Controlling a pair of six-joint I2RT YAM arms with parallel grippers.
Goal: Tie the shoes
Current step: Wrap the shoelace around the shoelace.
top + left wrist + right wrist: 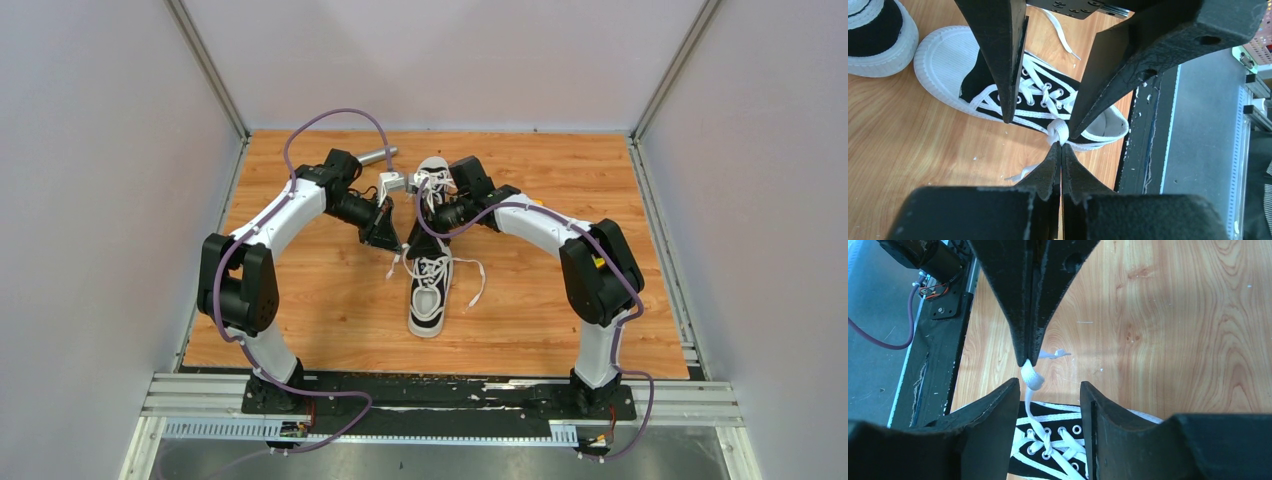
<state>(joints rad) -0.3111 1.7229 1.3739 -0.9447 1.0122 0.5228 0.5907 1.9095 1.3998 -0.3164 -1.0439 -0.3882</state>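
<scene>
Mid-tying, near shoe (pixel 430 295): left gripper (pixel 1061 146) clamped on lace (pixel 1031 377), held up — right gripper (pixel 1050 390) jaws apart, straddling it. Next, probably: close, take over the strand.

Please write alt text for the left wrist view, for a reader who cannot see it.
The left hand, shut, pinches a white lace above a black-and-white sneaker on the wooden table. The right hand hangs open opposite it, its fingers either side of the lace. A second sneaker shows at the top left.
</scene>
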